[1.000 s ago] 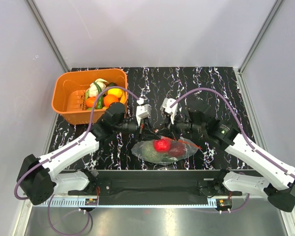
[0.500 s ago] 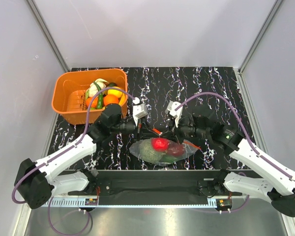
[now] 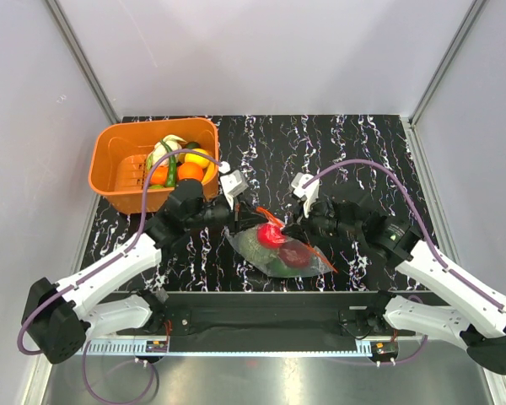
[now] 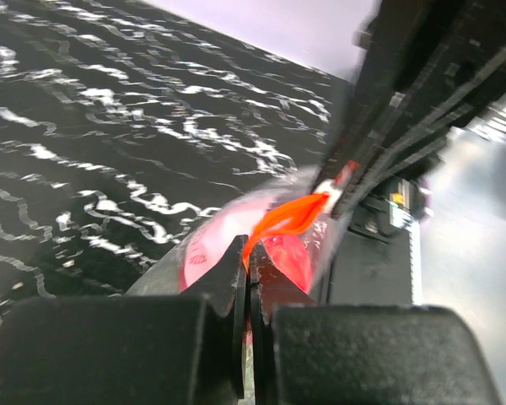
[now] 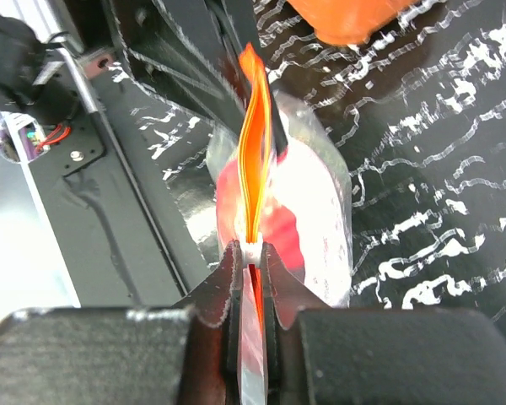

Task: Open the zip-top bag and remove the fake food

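Note:
The zip-top bag (image 3: pixel 280 250) lies on the black marbled table between my two arms, its mouth raised toward the far side. Through the clear plastic the fake food shows: a red apple-like ball (image 3: pixel 275 236), a maroon piece (image 3: pixel 300 256) and a green piece (image 3: pixel 253 245). My left gripper (image 4: pixel 249 253) is shut on the end of the orange-red zip strip (image 4: pixel 291 218). In the right wrist view my right gripper (image 5: pixel 250 251) is shut on the small white slider of the same strip (image 5: pixel 254 143). From above, the left gripper (image 3: pixel 251 217) and the right gripper (image 3: pixel 289 226) stand close together.
An orange basket (image 3: pixel 116 177) with orange and yellow fruit balls and a white piece stands at the far left of the table. Grey walls close in the left, right and back. The arms' black base rail (image 3: pixel 270 316) runs along the near edge.
Both grippers have drawn apart a little, left going left and right going right. The bag's mouth has risen and the bag has swung so that it lies slanted toward the near right.

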Robot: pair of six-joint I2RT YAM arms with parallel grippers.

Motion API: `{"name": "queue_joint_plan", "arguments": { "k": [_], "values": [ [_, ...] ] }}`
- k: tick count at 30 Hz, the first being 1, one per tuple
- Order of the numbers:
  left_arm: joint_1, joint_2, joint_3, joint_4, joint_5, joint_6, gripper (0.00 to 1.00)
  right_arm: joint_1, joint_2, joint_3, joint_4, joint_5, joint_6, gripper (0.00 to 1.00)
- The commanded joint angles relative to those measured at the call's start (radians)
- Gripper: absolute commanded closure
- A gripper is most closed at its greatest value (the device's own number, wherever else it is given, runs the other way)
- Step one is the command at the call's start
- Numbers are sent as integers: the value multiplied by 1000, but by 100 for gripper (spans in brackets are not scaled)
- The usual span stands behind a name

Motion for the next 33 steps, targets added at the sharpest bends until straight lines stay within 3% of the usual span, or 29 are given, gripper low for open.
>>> {"name": "queue_joint_plan", "arguments": {
  "k": [1, 17, 33],
  "values": [
    [28, -14, -19, 33, -230, 15, 100, 11, -22, 4, -50, 37, 44, 100],
    [75, 44, -114, 167, -554, -39, 100, 9, -17, 50, -191, 304, 162, 100],
    [125, -12, -188, 196, -648, -63, 100, 11, -63, 96, -370, 431, 268, 100]
  ]
}}
